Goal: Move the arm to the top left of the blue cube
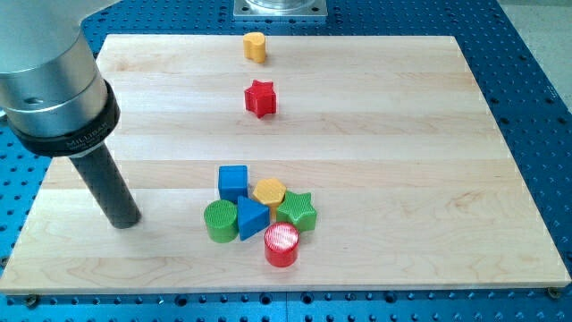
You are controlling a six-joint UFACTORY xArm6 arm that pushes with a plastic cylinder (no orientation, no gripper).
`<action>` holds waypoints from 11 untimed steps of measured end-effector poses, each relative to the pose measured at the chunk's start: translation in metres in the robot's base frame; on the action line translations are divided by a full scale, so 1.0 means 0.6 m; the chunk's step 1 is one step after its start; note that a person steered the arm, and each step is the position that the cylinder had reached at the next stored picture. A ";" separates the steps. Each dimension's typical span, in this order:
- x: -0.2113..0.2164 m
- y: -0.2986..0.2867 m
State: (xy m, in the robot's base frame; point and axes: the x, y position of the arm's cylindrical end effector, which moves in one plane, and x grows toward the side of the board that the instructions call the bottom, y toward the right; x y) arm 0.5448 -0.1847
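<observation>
Blue cube (233, 181) at board centre-bottom, touching a yellow block (269, 191) and blue wedge (251, 218) in a tight cluster. My tip (124, 221) well left, slightly lower. No pincer, just a rod. Risk: overshooting rightward, nudging cube or green cylinder (219, 221).
</observation>
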 end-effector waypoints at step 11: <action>-0.411 0.127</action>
